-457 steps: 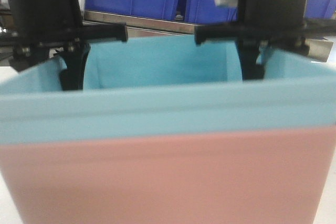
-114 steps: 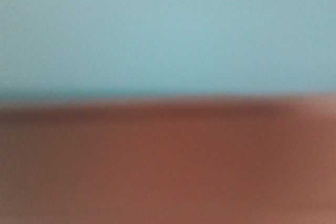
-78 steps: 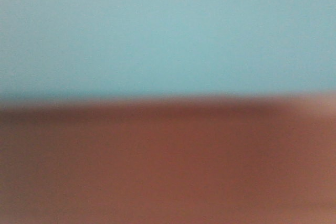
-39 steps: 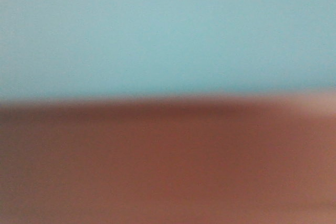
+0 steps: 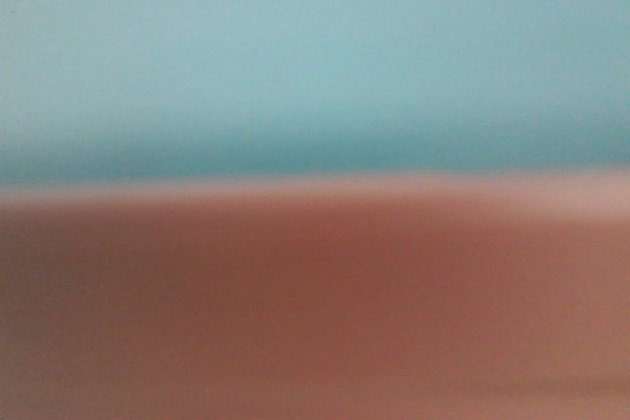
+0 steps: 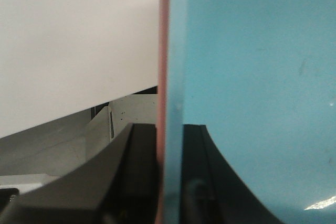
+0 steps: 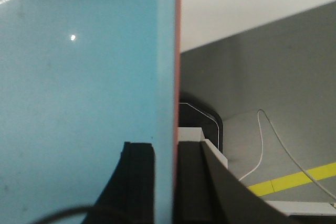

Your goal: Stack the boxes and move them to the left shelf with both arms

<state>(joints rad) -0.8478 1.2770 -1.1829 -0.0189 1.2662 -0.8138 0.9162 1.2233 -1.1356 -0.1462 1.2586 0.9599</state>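
Left gripper (image 6: 169, 182): clamped on the doubled wall of the tubs (image 6: 252, 77). One finger (image 6: 131, 177) is outside and the other inside, both flush to the plastic. Right gripper (image 7: 165, 182): same clamp, one finger (image 7: 137, 182) inside, the other outside. Both wrists look straight along the wall edge.

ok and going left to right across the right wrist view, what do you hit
blue tub → thin edge of the pink tub → white cable
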